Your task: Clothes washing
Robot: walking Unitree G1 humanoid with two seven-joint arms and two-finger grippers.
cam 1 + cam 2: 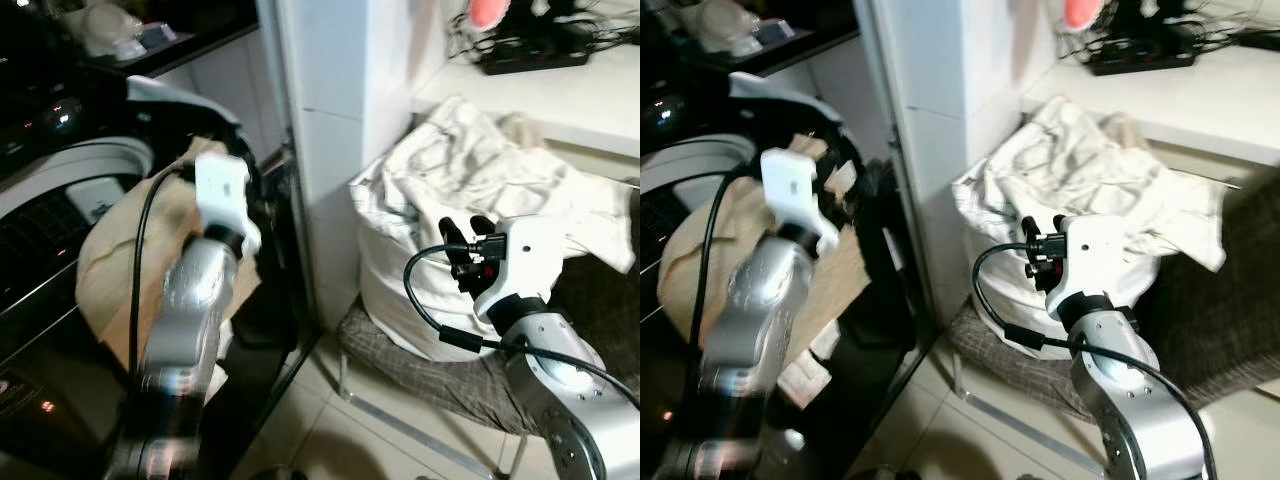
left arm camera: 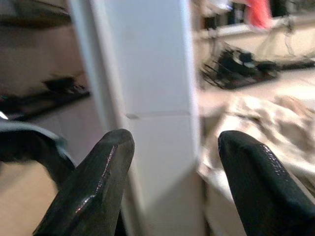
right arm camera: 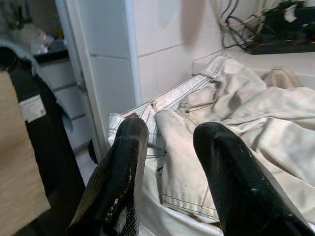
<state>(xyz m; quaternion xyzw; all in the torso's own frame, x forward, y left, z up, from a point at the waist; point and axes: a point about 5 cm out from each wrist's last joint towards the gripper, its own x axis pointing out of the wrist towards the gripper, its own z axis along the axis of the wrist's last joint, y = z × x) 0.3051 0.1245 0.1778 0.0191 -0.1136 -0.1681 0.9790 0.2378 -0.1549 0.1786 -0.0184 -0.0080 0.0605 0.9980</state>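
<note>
Right end effector (image 1: 468, 240) is up in front of the white laundry pile (image 1: 470, 190), fingers parted and gripping nothing, pointing at the creased fabric near the pile's front face. The pile sits heaped on a checked seat (image 1: 420, 375), spilling beside the white bench (image 1: 560, 95) behind it. Best play, I'd say: drive into a raised fold, not the flat flank, and close deep so a single garment comes away.

Left end effector (image 2: 172, 162) is open too, raised beside the tiled pillar (image 1: 330, 130), with the tan garment (image 1: 120, 260) draped at the washing machine's mouth (image 1: 60, 200), behind that arm.

Room is tight: the pillar stands between pile and machine, so any carried cloth must swing round its corner. The bench edge is behind the pile, and the cables (image 1: 530, 50) on it could snag a high lift.
</note>
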